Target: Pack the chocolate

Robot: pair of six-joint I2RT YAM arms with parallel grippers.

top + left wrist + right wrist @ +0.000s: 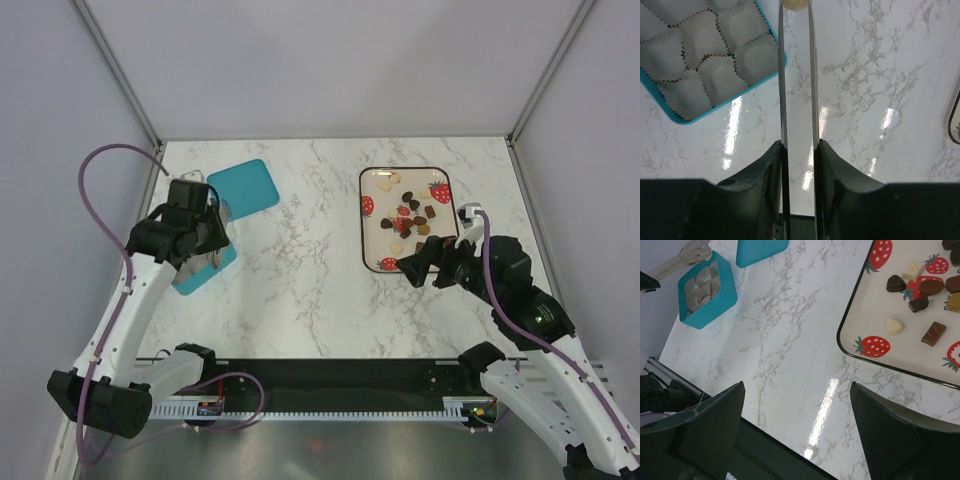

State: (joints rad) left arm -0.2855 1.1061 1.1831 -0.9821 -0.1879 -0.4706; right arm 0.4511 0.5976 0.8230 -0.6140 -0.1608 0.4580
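The chocolate pieces (408, 212), dark, brown and cream, lie on a strawberry-print tray (362, 222). In the right wrist view they (918, 304) lie on the tray (872, 305) at top right. My left gripper (205, 218) is shut on the silver tongs (781, 75), which point away over the marble beside a teal box (675, 112) of white paper cups. A cream piece (796, 4) sits between the tong tips at the frame's top edge. My right gripper (420, 265) is open and empty (796, 390) just near of the tray's front left corner.
The teal box (203, 265) lies at the left under my left wrist, and its lid (243, 187) lies beside it farther back. Both show in the right wrist view, box (707, 287) and lid (760, 250). Grey walls surround the marble table.
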